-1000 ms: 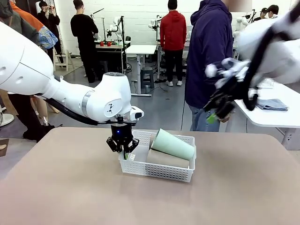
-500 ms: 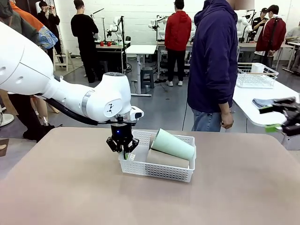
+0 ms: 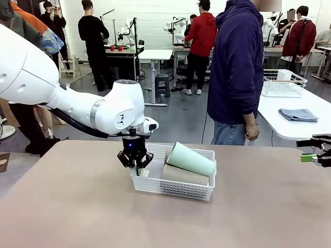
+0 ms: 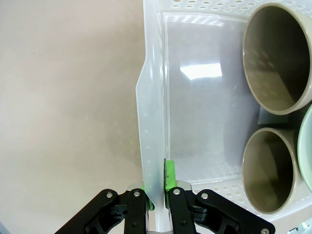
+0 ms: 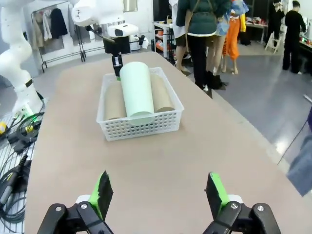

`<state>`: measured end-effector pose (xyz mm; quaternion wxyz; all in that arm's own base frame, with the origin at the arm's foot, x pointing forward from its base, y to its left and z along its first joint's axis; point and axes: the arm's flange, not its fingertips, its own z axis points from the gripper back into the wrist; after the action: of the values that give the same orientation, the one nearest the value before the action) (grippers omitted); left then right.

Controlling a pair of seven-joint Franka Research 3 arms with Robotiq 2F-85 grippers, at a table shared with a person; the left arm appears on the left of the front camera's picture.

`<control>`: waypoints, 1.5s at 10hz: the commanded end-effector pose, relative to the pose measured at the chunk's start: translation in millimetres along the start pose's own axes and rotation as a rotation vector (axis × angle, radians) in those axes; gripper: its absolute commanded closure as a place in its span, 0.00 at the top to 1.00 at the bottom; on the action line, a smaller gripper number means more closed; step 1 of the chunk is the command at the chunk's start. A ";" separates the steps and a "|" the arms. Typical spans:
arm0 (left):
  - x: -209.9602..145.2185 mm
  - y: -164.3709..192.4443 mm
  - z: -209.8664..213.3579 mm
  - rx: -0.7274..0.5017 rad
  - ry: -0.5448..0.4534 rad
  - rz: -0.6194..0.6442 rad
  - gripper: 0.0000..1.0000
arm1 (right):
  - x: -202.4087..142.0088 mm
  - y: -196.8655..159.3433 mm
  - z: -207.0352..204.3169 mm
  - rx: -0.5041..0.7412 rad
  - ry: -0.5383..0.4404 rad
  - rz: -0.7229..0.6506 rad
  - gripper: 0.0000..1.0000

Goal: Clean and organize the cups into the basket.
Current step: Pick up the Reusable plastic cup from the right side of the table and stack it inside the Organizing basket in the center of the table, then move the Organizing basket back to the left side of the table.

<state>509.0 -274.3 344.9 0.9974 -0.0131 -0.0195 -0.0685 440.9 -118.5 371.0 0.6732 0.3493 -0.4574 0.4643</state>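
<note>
The white lattice basket (image 3: 176,188) sits mid-table. A mint green cup (image 3: 190,159) lies on its side across two tan cups (image 3: 183,175) inside it. My left gripper (image 3: 135,161) hangs at the basket's left end, shut on its rim. In the left wrist view the left gripper (image 4: 157,192) pinches the basket wall (image 4: 151,97), with two tan cup mouths (image 4: 278,58) and a sliver of the mint cup (image 4: 308,151) beside it. My right gripper (image 3: 313,149) hovers open and empty at the table's right edge. From there the right gripper (image 5: 158,195) faces the basket (image 5: 141,126) and mint cup (image 5: 136,90).
A person in a dark hoodie (image 3: 237,67) stands at the table's far side, arms down. A second table at the right holds a wire basket (image 3: 282,85) and a folded cloth (image 3: 300,114). Bare tabletop (image 3: 77,206) surrounds the basket.
My right arm has swung from high at the upper right down to the table's right edge. The left gripper, basket and cups have stayed put.
</note>
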 end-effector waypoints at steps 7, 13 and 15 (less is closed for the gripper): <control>-0.4 1.8 -0.9 0.005 0.000 -0.002 0.00 | 0.0 0.0 0.0 0.000 0.000 0.000 1.00; -0.4 1.8 -0.9 0.005 0.000 -0.002 0.00 | 0.0 0.0 0.0 0.000 0.000 0.000 1.00; -0.4 1.8 -0.9 0.005 0.000 -0.002 0.00 | 0.0 0.0 0.0 0.000 0.000 0.000 1.00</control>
<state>509.0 -274.3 344.9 0.9974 -0.0131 -0.0195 -0.0685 445.6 -119.7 371.9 0.6742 0.3472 -0.4563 0.4655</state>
